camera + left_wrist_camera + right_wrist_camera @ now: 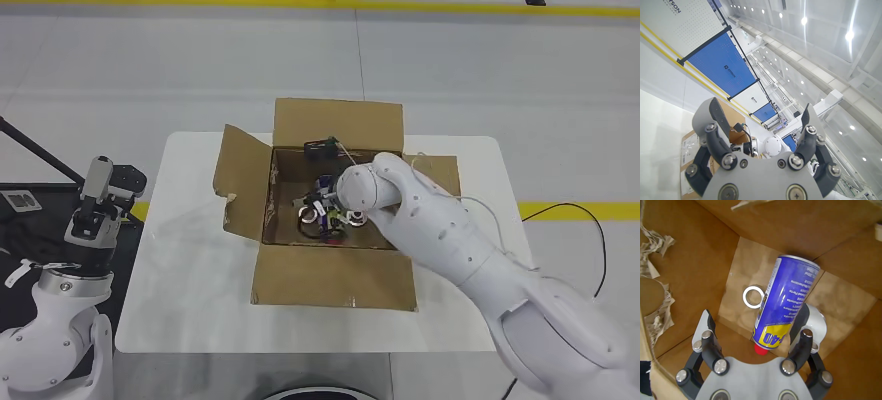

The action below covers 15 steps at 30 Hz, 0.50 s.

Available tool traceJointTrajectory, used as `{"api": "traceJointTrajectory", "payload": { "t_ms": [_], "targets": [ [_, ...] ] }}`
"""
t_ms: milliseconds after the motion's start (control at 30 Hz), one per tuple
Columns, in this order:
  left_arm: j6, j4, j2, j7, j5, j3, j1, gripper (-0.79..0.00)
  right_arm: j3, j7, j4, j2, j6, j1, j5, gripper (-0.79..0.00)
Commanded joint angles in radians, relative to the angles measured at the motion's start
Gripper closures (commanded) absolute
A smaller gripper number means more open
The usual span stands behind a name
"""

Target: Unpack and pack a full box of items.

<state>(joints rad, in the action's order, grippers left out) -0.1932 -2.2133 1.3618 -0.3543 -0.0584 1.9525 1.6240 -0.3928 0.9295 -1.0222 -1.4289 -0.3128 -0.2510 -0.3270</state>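
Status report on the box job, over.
Left gripper open, empty, away from the box. Right gripper open inside the box, straddling the spray can. Metal ring beside the can; nothing blocking.

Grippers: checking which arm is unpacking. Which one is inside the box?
The right gripper, open and down inside the cardboard box beside the blue spray can; the left gripper is outside the box, empty.

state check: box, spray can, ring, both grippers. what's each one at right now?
box: open, flaps folded out.
spray can: inside the box, red cap on, not clamped.
metal ring: flat on the box floor, beside the can.
right gripper: inside the box, fingers open either side of the can.
left gripper: fingers open, empty, pointing up.
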Motion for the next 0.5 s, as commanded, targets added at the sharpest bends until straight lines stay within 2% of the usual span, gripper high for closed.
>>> {"api": "traceJointTrajectory", "payload": {
  "t_ms": [0,200,467],
  "targets": [
    [0.0,0.0,0.0,0.0,0.0,0.0,0.0,-0.785,0.022,-0.018,0.037,-0.02,-0.005,0.009,-0.039,-0.785],
    [0.0,0.0,0.0,0.0,0.0,0.0,0.0,-0.785,0.06,-0.058,0.075,-0.063,0.015,0.018,-0.126,-0.785],
    [0.0,0.0,0.0,0.0,0.0,0.0,0.0,-0.785,0.078,-0.044,0.106,-0.103,-0.065,0.014,-0.212,-0.785]
  ]
}}
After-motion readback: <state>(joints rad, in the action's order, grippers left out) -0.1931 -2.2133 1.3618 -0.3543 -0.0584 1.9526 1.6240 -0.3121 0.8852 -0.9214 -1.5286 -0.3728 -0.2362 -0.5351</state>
